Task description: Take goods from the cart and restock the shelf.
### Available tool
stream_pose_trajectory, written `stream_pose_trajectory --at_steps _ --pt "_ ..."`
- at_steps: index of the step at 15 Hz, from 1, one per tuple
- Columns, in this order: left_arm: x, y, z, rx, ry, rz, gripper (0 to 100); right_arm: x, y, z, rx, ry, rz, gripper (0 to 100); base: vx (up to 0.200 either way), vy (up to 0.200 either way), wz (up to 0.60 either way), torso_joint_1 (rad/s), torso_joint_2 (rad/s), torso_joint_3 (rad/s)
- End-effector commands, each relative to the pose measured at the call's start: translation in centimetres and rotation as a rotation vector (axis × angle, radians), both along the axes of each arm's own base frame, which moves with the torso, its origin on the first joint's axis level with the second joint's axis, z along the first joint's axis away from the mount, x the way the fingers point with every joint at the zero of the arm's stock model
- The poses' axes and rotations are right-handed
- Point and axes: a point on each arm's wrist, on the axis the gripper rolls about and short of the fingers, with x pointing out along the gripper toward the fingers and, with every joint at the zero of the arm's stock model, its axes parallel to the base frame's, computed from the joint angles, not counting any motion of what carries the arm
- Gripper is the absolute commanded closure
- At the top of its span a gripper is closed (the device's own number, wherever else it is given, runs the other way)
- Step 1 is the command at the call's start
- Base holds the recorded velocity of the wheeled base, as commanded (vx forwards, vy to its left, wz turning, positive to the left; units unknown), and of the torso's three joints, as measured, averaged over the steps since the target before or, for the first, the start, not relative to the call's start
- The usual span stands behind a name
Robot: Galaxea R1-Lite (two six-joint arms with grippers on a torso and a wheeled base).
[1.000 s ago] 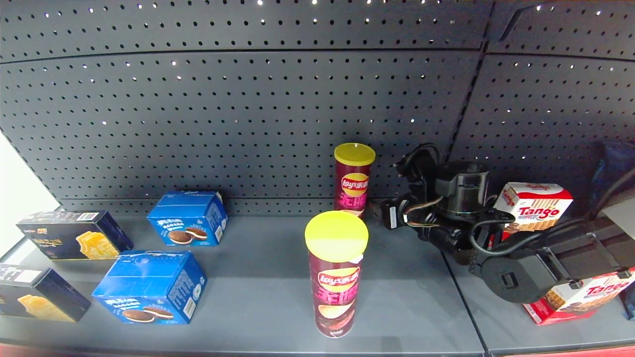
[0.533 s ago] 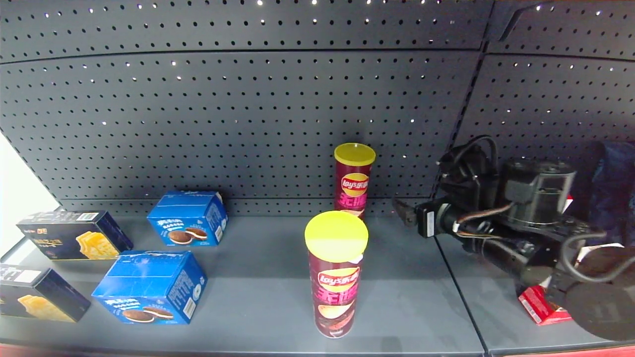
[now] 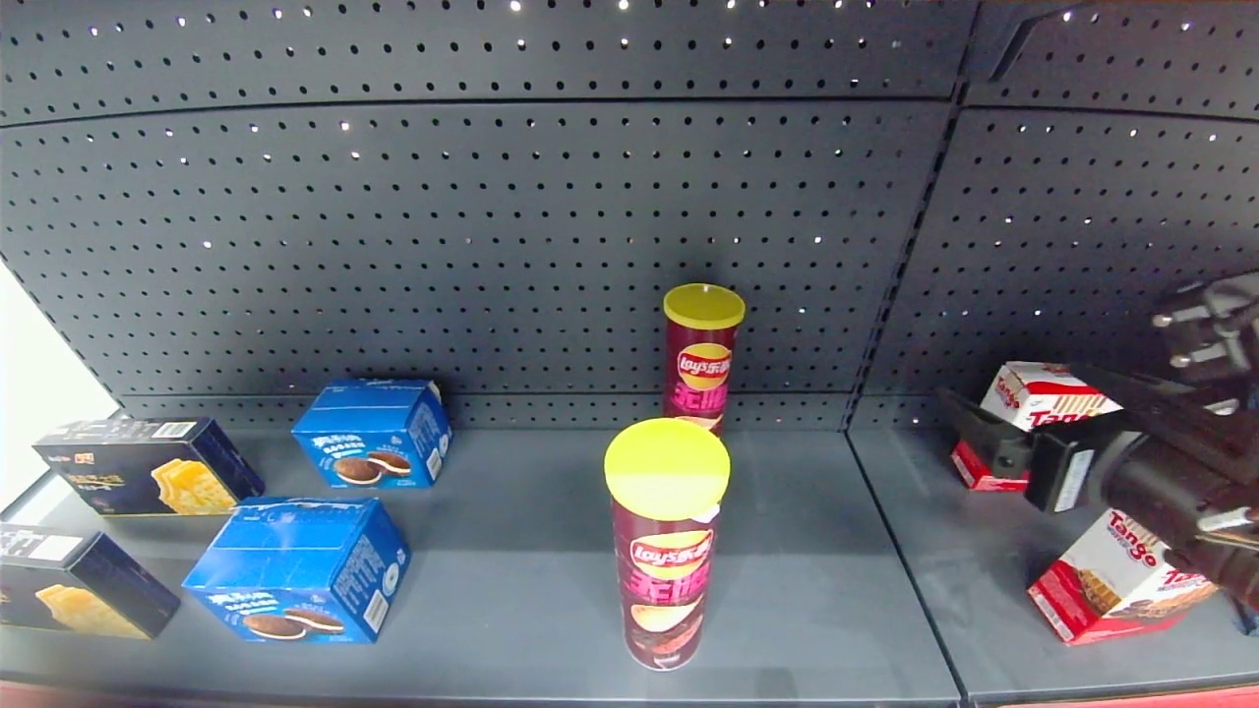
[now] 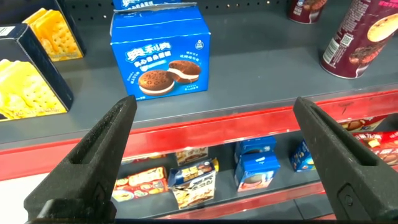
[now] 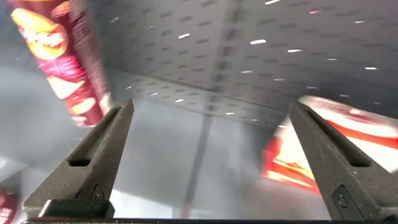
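Chip cans numbered two on the shelf (image 3: 511, 590): a near can (image 3: 667, 551) and a far can (image 3: 702, 359) against the pegboard (image 3: 492, 246). Left of them lay two blue cookie boxes (image 3: 295, 568) and two dark cracker boxes (image 3: 148, 464), the nearest cut off. Two wafer boxes (image 3: 1033, 398) stood far right, one partly behind the right arm (image 3: 1180, 482). The right gripper (image 5: 211, 106) gaped wide, empty; the left gripper (image 4: 214, 102), spread and empty, overlooked packets (image 4: 193, 180) on a lower tier

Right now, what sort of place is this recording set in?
Probably a shop aisle or a mock store: a grey shelf with a pegboard back holds chip cans and cookie boxes, and more packaged snacks sit on the level below.
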Motion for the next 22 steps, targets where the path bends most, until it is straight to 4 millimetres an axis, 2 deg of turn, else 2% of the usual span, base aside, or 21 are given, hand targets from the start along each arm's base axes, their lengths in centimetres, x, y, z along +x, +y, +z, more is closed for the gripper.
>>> stream_pose_trajectory --at_steps 1,3,4,6,9,11,13,15,16,20,22 --pt "0.0 0.0 0.0 -0.001 0.001 0.000 0 -3.7 -3.1 0.7 0.047 -0.072 -0.077 0 0.000 0.000 0.00 0.000 0.00 0.000" --pt "0.0 0.0 0.0 -0.002 0.000 0.000 0 -5.7 -5.9 0.0 0.065 -0.107 -0.196 0 0.000 0.000 0.00 0.000 0.00 0.000" --pt "0.0 0.0 0.0 -0.002 0.000 0.000 0 -6.2 -6.7 -0.4 0.066 -0.112 -0.242 0 0.000 0.000 0.00 0.000 0.00 0.000" --pt "0.0 0.0 0.0 -0.002 0.000 -0.003 0 -8.7 -8.9 -2.9 0.055 -0.107 -0.377 0 0.000 0.000 0.00 0.000 0.00 0.000" --pt "0.0 0.0 0.0 0.001 -0.002 -0.013 0 -12.7 -10.0 -7.3 0.036 -0.071 -0.428 0 0.000 0.000 0.00 0.000 0.00 0.000" --pt "0.0 0.0 0.0 0.004 -0.003 -0.016 0 -15.1 -10.5 -9.5 0.036 -0.066 -0.441 0 0.000 0.000 0.00 0.000 0.00 0.000" --pt "0.0 -0.1 0.0 0.004 -0.003 -0.036 0 -18.0 -11.1 -12.4 0.023 -0.051 -0.523 0 0.000 0.000 0.00 0.000 0.00 0.000" --pt "0.0 -0.1 0.0 0.006 -0.006 -0.066 0 -18.1 -11.3 -12.8 0.063 -0.046 -0.601 0 0.000 0.000 0.00 0.000 0.00 0.000" --pt "0.0 -0.1 0.0 0.006 -0.006 -0.066 0 -18.1 -11.2 -12.8 0.067 -0.044 -0.578 0 0.000 0.000 0.00 0.000 0.00 0.000" --pt "0.0 -0.1 0.0 0.007 -0.007 -0.065 0 -17.9 -10.5 -13.5 0.098 0.037 -0.233 0 0.000 0.000 0.00 0.000 0.00 0.000" --pt "0.0 -0.2 0.0 0.000 -0.003 -0.071 0 -17.9 -10.3 -13.7 0.093 0.052 -0.148 0 0.000 0.000 0.00 0.000 0.00 0.000"
